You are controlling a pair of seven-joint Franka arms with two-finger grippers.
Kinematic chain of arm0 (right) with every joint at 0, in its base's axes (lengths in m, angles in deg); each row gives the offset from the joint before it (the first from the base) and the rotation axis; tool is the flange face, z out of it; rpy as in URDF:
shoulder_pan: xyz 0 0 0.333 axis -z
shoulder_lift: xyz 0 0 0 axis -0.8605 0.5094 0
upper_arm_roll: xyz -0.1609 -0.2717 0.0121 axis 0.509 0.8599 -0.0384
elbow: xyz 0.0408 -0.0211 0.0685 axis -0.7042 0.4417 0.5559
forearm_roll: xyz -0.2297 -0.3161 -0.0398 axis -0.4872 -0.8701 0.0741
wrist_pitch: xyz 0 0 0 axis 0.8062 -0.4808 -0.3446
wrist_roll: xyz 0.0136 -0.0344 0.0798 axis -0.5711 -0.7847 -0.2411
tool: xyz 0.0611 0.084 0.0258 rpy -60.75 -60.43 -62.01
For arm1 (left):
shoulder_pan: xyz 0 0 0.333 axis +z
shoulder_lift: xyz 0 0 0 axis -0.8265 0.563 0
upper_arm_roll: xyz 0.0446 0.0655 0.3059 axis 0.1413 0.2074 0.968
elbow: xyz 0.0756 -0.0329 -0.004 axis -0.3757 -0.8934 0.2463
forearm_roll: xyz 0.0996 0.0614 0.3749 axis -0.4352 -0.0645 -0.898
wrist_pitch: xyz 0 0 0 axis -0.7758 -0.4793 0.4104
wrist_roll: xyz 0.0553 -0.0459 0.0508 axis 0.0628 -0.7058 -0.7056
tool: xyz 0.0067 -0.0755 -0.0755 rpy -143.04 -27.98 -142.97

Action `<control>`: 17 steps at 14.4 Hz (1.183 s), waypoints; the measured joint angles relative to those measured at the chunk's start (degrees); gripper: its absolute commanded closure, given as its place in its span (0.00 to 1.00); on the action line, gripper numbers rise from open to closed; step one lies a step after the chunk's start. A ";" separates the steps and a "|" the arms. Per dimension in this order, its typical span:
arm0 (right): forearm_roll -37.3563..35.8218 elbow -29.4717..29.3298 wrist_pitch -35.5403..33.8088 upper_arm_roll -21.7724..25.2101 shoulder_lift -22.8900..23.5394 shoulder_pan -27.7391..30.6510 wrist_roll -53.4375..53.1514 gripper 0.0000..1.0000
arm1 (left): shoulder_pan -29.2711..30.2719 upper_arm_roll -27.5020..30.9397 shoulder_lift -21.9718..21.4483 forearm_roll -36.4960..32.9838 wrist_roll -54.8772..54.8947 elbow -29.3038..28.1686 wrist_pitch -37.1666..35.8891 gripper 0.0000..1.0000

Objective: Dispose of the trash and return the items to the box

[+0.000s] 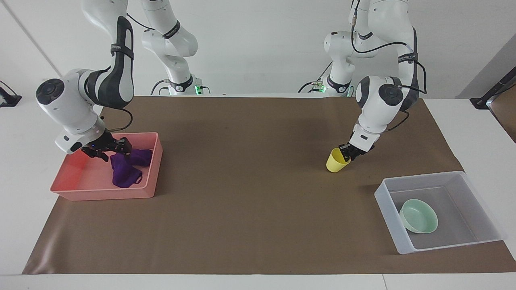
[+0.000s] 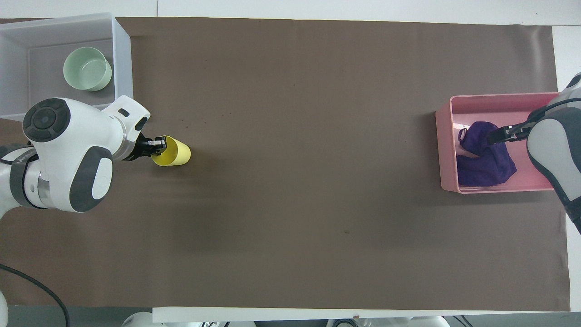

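The deep-purple cloth [image 1: 127, 169] [image 2: 483, 156] lies spread in the pink tray [image 1: 105, 195] [image 2: 445, 150] at the right arm's end of the table. My right gripper [image 1: 115, 148] [image 2: 499, 135] is open just above the cloth, over the tray. My left gripper [image 1: 346, 152] [image 2: 156, 144] is shut on the rim of the yellow cup [image 1: 334, 162] [image 2: 174, 154], which is tilted. The mint-green bowl [image 1: 419, 217] [image 2: 87, 69] sits in the translucent box [image 1: 443, 176] [image 2: 122, 54] at the left arm's end, farther from the robots than the cup.
A brown mat [image 1: 250, 193] [image 2: 295, 159] covers the table between the pink tray and the translucent box. The white table edge shows around it.
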 measured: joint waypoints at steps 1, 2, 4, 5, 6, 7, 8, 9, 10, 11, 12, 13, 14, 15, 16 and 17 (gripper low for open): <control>0.01 -1.91 -2.59 -0.07 -0.20 -1.88 -2.28 0.20 | 0.00 -0.01 -0.13 0.08 -2.14 1.74 -0.95 1.00; 0.01 -3.74 -4.82 -0.16 -0.36 -3.92 -4.24 0.20 | 0.02 0.07 -0.17 0.48 -4.05 4.86 -3.67 1.00; 0.01 -6.27 -8.22 -0.27 -0.46 -7.33 -7.86 0.20 | 0.58 0.37 0.14 1.62 -8.15 14.04 -11.61 1.00; 0.01 -7.44 -10.18 -0.29 -0.47 -8.57 -9.41 0.20 | 1.29 0.57 0.89 1.62 -10.53 19.31 -15.32 1.00; 0.01 -8.93 -12.61 -0.30 -0.48 -9.58 -10.39 0.20 | 2.10 0.99 2.31 1.45 -12.03 24.67 -18.54 1.00; 0.01 -10.61 -15.15 -0.31 -0.51 -10.26 -10.93 0.20 | 2.95 1.78 4.17 1.04 -12.69 29.22 -20.49 1.00; 0.01 -12.44 -17.68 -0.31 -0.57 -10.59 -11.10 0.20 | 3.97 2.93 6.17 0.50 -12.90 32.61 -20.80 1.00; 0.00 -14.19 -20.03 -0.30 -0.73 -10.64 -11.10 0.20 | 5.41 4.08 8.09 0.14 -12.92 34.76 -20.13 1.00; -0.01 -15.98 -22.54 -0.22 -1.07 -10.61 -11.10 0.19 | 7.60 4.93 10.13 -0.12 -12.89 35.99 -18.14 1.00; -0.06 -17.81 -25.37 -0.16 -1.57 -10.59 -11.10 0.19 | 10.17 5.33 12.29 -0.45 -12.25 36.57 -15.43 1.00; -0.09 -19.66 -28.43 -0.12 -2.20 -10.55 -11.10 0.15 | 12.49 5.48 14.57 -0.68 -11.01 36.80 -12.84 1.00; -0.09 -21.23 -31.24 -0.09 -3.05 -10.45 -11.10 0.13 | 14.14 5.52 16.86 -0.69 -9.66 36.94 -10.39 1.00; -0.09 -22.21 -33.48 -0.02 -4.19 -10.33 -11.10 0.09 | 15.05 5.53 19.10 -0.74 -8.83 37.00 -7.80 1.00; -0.10 -22.50 -35.38 0.00 -5.59 -10.21 -11.10 0.00 | 15.42 5.50 21.20 -0.87 -8.63 37.07 -5.38 1.00; -0.10 -22.43 -37.05 0.01 -7.05 -10.15 -11.10 0.00 | 15.54 5.49 23.11 -0.94 -8.48 37.08 -3.24 1.00; -0.10 -22.19 -38.23 0.01 -8.37 -10.15 -11.10 0.00 | 15.54 5.46 24.67 -0.94 -7.89 37.08 -1.77 0.86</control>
